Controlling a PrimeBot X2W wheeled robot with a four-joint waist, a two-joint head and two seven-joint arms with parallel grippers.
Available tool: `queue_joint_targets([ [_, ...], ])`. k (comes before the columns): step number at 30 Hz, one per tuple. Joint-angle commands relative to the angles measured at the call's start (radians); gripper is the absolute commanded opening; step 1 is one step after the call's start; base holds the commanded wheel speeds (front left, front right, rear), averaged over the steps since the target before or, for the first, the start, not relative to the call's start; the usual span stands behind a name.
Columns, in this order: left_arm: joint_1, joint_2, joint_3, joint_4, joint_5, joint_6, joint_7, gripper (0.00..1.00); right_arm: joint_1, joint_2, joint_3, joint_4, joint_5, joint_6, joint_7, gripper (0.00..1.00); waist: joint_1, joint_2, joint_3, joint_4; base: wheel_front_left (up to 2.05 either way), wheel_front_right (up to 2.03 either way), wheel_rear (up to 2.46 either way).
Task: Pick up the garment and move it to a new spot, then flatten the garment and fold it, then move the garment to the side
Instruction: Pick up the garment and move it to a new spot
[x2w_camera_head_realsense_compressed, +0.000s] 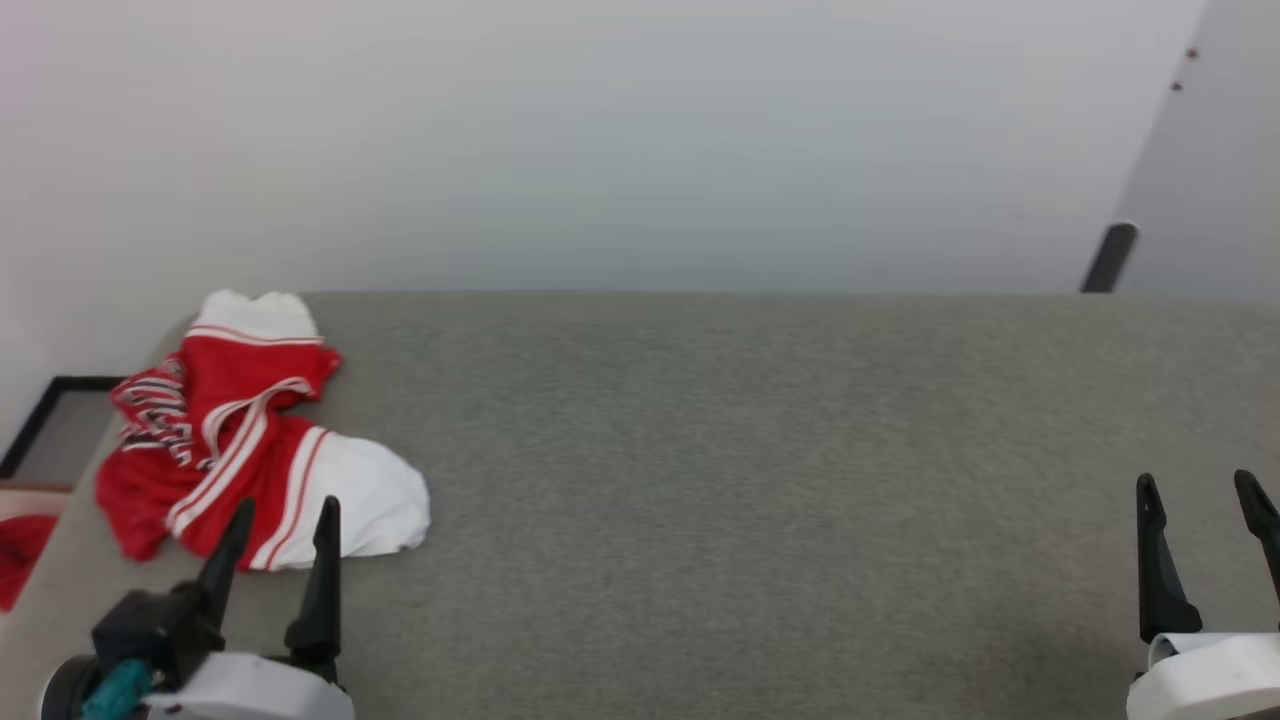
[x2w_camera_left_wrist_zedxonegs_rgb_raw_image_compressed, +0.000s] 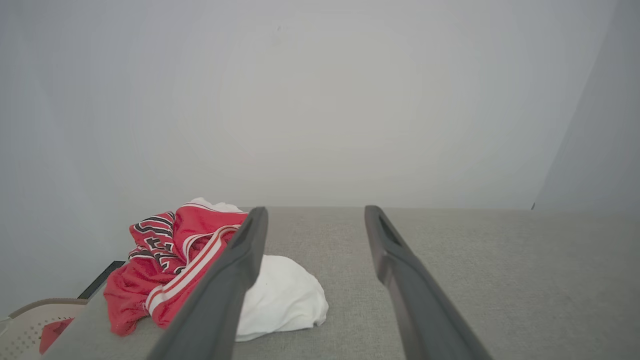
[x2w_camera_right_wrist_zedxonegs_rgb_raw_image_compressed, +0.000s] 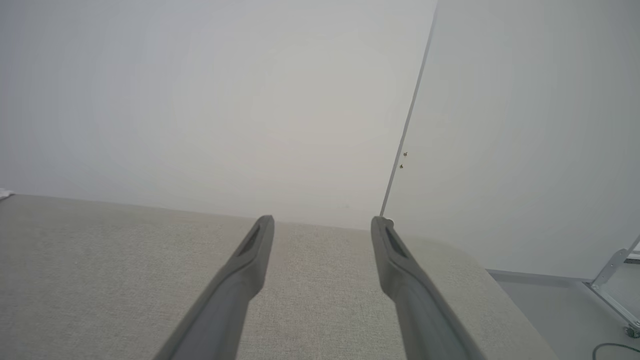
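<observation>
Garment (x2w_camera_head_realsense_compressed: 250, 430) lies crumpled at the left end of the table (x2w_camera_head_realsense_compressed: 750, 450) in the head view. The left gripper (x2w_camera_head_realsense_compressed: 287, 503), jaws apart, is just short of it, and the right gripper (x2w_camera_head_realsense_compressed: 1195, 478), also apart, is far right. I'd pinch a bunched red fold. Left wrist view adds black lettering (x2w_camera_left_wrist_zedxonegs_rgb_raw_image_compressed: 155, 240) and a basket (x2w_camera_left_wrist_zedxonegs_rgb_raw_image_compressed: 30, 320). Right wrist view: the table's right corner.

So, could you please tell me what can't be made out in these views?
- Lettering on the garment: head view, folds hide most of it.
- Part of the garment: left wrist view, a finger of the left gripper covers it.
- The red cloth: head view, left edge cuts it off.
</observation>
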Motion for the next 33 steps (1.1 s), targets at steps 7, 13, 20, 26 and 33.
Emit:
queue_joint_targets([
  [7,-0.063,-0.015,0.035,0.048,-0.049,0.031,0.046,1.00,0.013,0.000,0.027,0.013,0.020,0.003,0.003,1.00,0.0000,0.0000,-0.032,0.150,0.00,0.00,0.00],
  [13,-0.090,-0.009,0.048,0.057,-0.062,0.061,0.091,1.00,-0.005,0.000,0.081,0.039,0.039,0.003,0.001,1.00,0.0000,0.0000,-0.054,0.276,0.00,0.00,0.00],
  [20,-0.114,0.001,0.042,0.065,-0.088,0.046,0.148,1.00,-0.021,0.000,0.110,0.079,0.063,0.003,-0.015,1.00,0.0000,0.0000,-0.065,0.390,0.00,0.00,0.00],
  [26,-0.173,0.006,0.033,0.064,-0.121,0.029,0.211,1.00,-0.032,0.000,0.112,0.086,0.048,0.002,-0.011,1.00,0.0000,0.0000,-0.039,0.412,0.00,0.00,0.00],
  [33,-0.337,0.062,0.039,0.096,-0.182,-0.019,0.362,1.00,-0.065,-0.006,0.124,0.042,0.016,0.002,0.024,1.00,0.0000,0.0000,0.050,0.331,0.00,0.00,0.00],
])
